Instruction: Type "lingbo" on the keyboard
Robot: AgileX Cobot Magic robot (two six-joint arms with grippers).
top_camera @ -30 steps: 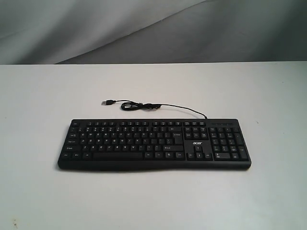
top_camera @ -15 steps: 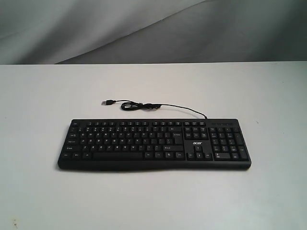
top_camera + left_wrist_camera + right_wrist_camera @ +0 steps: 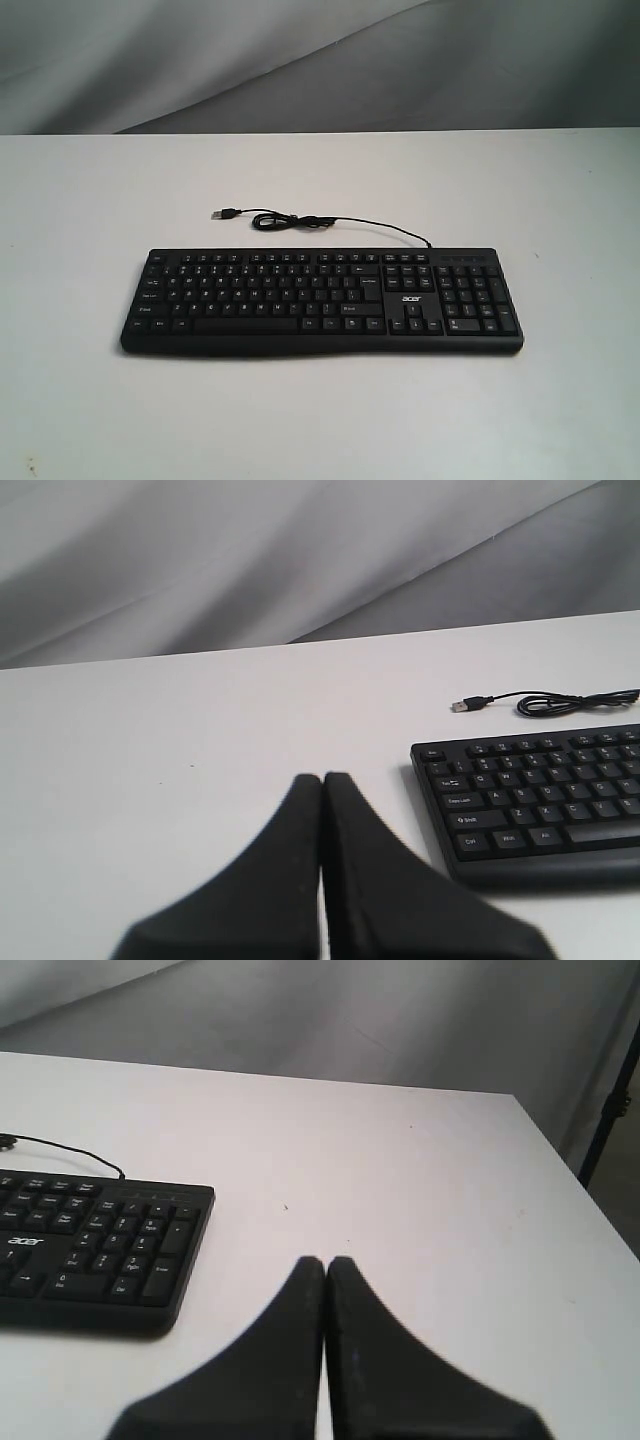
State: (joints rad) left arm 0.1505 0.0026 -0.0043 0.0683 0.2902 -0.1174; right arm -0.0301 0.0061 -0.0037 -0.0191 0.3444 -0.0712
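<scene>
R hand (image 3: 324, 1265) closed, fingertips touching, over white table (image 3: 400, 1180); keyboard (image 3: 95, 1245) numpad end beside it, apart.

The keyboard (image 3: 322, 300) is black all over, and its keys carry small white legends. A white "acer" logo (image 3: 412, 299) stands on the black field above the arrow keys. The cable (image 3: 330, 220) is thin and black, and the plug (image 3: 224, 213) at its end is silver with a black grip. The tabletop (image 3: 320, 420) is plain white, with a few tiny dark specks. The cloth (image 3: 300, 60) behind is grey, lighter in one band and darker in another. The left hand (image 3: 322, 782) and the right hand (image 3: 325, 1263) are both matte black.
</scene>
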